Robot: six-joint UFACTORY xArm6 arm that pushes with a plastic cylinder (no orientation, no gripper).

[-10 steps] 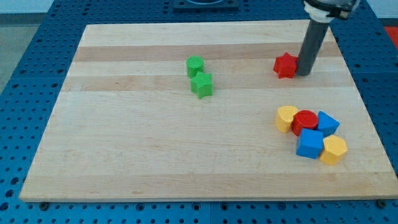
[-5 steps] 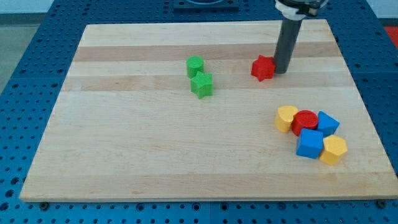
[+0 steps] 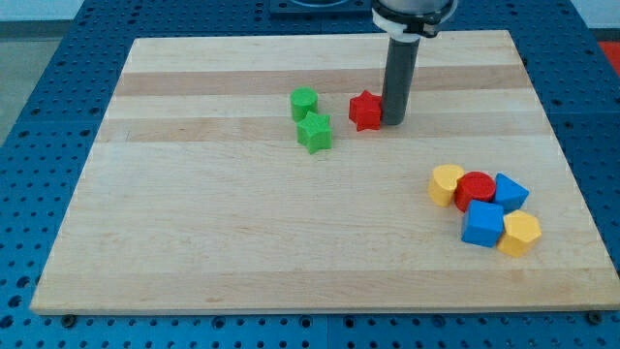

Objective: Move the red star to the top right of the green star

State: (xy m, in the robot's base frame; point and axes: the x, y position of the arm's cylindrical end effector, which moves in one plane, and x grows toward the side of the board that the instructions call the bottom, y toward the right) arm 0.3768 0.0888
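Tip (image 3: pixel 394 122) touches red star's (image 3: pixel 365 111) right edge; bare board separates it from green star (image 3: pixel 314 132).

My arm enters from the view's top, just right of centre, where only its pale wrist collar (image 3: pixel 414 14) shows, cut off by the frame edge. From the collar my dark rod (image 3: pixel 399 78) hangs straight down, upright with no visible tilt. My tip (image 3: pixel 394 121) sits at the rod's lower end, down at the level of the surface below it.
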